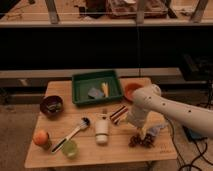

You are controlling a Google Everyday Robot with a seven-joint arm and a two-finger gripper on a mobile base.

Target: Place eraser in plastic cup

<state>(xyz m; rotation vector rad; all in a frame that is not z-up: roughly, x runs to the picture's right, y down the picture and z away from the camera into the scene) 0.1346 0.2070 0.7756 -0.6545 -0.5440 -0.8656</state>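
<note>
The eraser, a small striped block, lies on the wooden table just right of the white tube. The yellow-green plastic cup stands near the table's front left, next to a brush. My gripper hangs from the white arm that reaches in from the right. It is a little right of and in front of the eraser, above the table, and far right of the cup. I see nothing held in it.
A green tray at the back holds a grey block and a yellow item. An orange bowl is behind the arm, a dark brown bowl at left, an orange fruit front left, dark grapes under the gripper.
</note>
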